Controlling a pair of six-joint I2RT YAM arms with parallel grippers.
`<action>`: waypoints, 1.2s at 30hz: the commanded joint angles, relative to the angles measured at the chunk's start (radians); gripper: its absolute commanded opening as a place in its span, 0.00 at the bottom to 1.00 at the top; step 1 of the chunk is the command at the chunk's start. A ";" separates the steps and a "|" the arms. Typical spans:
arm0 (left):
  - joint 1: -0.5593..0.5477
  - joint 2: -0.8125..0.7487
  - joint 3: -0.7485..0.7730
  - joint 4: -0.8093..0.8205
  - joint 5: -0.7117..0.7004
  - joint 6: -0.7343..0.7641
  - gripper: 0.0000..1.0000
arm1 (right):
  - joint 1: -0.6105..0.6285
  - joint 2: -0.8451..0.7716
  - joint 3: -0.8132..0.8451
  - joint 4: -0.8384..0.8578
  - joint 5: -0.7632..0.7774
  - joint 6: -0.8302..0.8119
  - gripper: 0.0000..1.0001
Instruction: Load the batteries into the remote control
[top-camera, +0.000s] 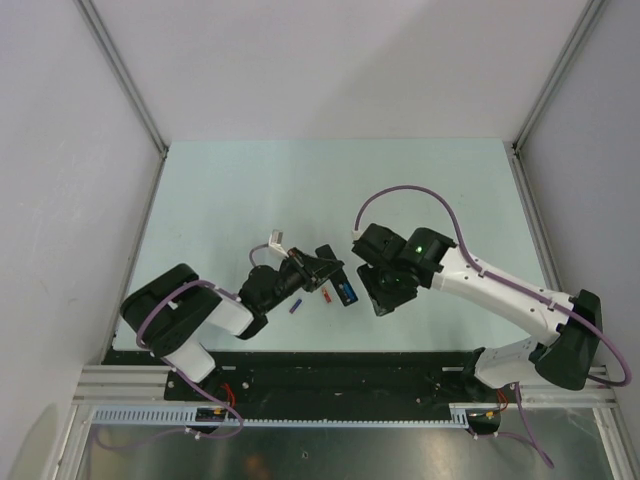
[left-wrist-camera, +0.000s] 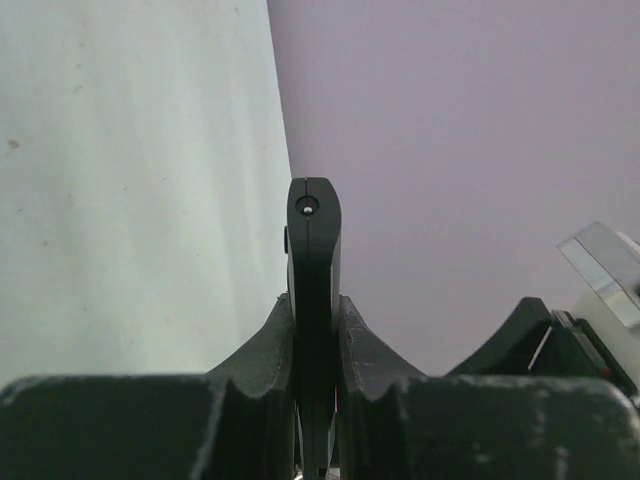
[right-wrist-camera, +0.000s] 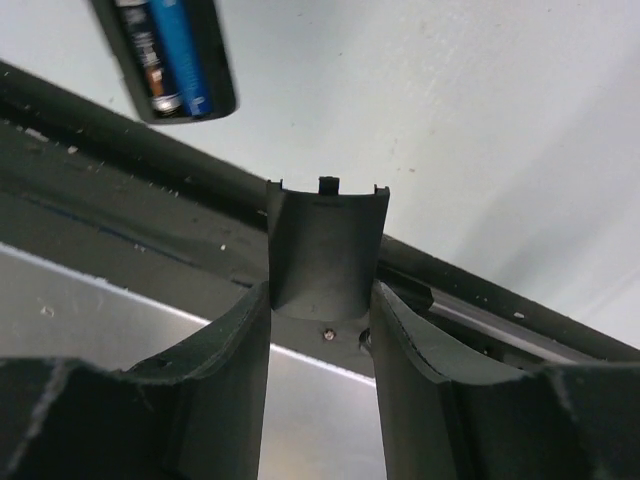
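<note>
My left gripper (top-camera: 312, 270) is shut on the remote control (top-camera: 340, 285), a slim black bar held above the table. In the left wrist view the remote (left-wrist-camera: 313, 240) stands edge-on between the closed jaws of the gripper (left-wrist-camera: 313, 305). The remote's open end (right-wrist-camera: 175, 55) holds a bright blue battery (right-wrist-camera: 185, 45) and a dark battery (right-wrist-camera: 140, 50) side by side. My right gripper (right-wrist-camera: 320, 290) is shut on a curved black battery cover (right-wrist-camera: 328, 250), just right of the remote's end. A purple-blue battery (top-camera: 295, 307) and a red-orange battery (top-camera: 326, 296) lie on the table below the remote.
The pale green table (top-camera: 250, 190) is bounded by grey walls on the left, back and right. A black rail and metal plate (top-camera: 340, 370) run along the near edge, under the right gripper. A white connector (top-camera: 275, 239) sits on the left wrist.
</note>
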 joint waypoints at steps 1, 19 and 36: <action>-0.023 0.027 0.067 0.378 0.011 0.001 0.00 | 0.019 0.013 0.091 -0.100 -0.071 -0.059 0.00; -0.066 0.045 0.114 0.379 0.006 -0.003 0.00 | -0.024 0.160 0.243 -0.122 -0.208 -0.116 0.00; -0.091 -0.019 0.071 0.379 -0.048 0.044 0.00 | -0.070 0.240 0.287 -0.107 -0.257 -0.068 0.00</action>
